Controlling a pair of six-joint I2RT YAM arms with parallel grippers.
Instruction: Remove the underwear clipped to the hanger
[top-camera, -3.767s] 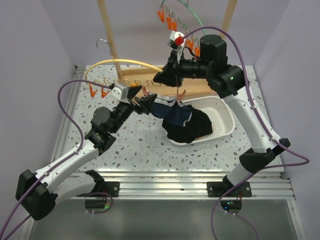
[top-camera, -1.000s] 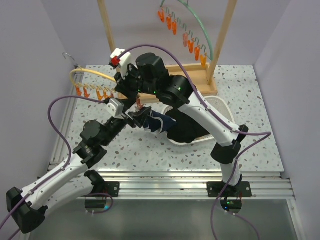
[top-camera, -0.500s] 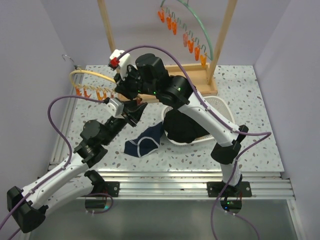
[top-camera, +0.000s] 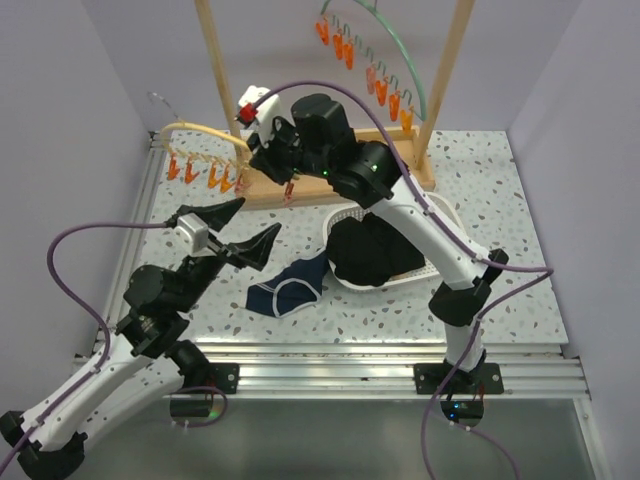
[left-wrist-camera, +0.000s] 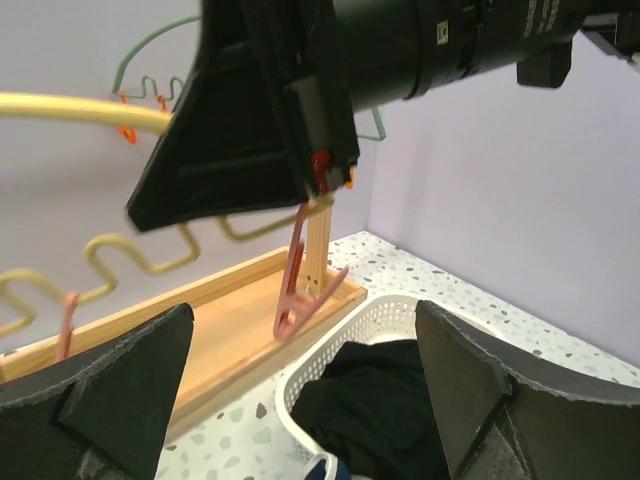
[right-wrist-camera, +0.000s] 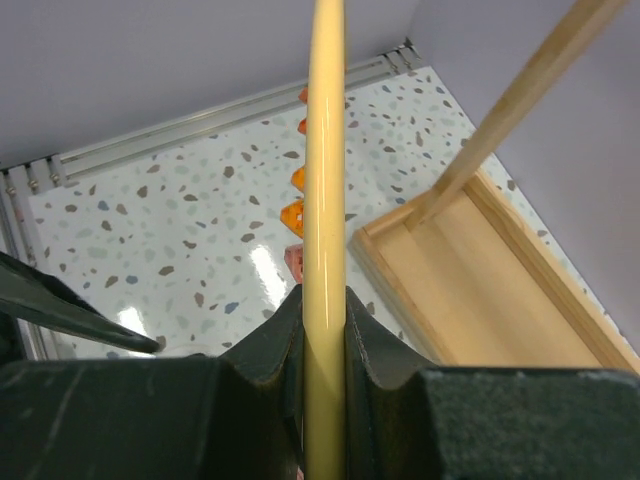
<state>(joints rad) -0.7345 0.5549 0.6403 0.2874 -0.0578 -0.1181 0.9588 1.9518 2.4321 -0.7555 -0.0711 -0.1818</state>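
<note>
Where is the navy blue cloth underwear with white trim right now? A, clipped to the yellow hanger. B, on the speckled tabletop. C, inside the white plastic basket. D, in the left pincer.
B: the navy blue underwear lies loose on the speckled tabletop beside the white plastic basket, and the open left pincer near it holds nothing.

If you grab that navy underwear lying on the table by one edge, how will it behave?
Probably floppy: the navy underwear lies crumpled flat on the table. Likely light, being thin cloth. It should sag from one pinch rather than hold shape.
</note>
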